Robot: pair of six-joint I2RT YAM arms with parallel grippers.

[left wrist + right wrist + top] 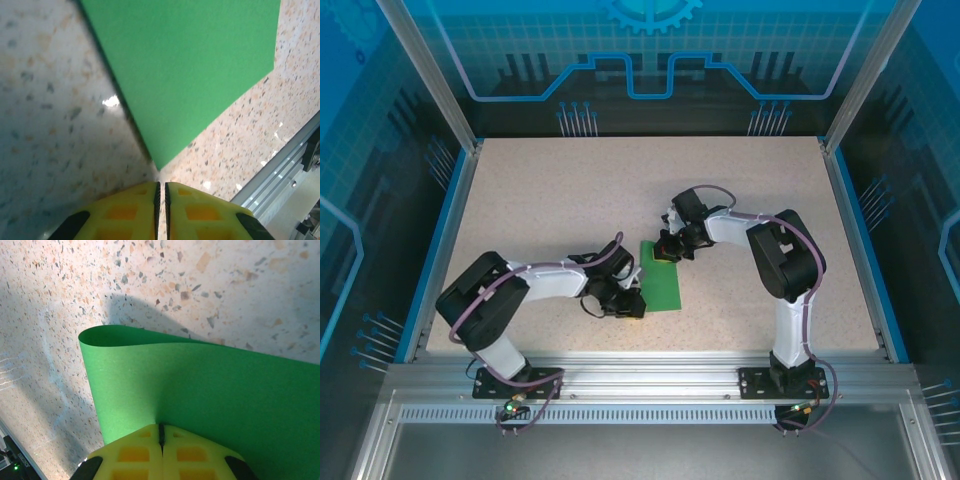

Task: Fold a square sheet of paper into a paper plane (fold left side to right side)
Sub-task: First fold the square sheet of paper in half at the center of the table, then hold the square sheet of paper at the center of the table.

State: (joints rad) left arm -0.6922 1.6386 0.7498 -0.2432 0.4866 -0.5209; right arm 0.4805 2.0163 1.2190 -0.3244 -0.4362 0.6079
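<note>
Right gripper [161,429] pinches the curled square sheet of paper [200,385] near the table [570,200] centre; left gripper [161,185], slightly open and empty, sits by its near corner.

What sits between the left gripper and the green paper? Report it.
A bare strip of table, seen in the left wrist view: the corner of the paper stops just ahead of the slightly open left gripper, not touching it.

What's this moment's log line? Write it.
bright green square paper sheet: curled over; right pincer: shut on sheet; left pincer: slightly open by corner
</note>
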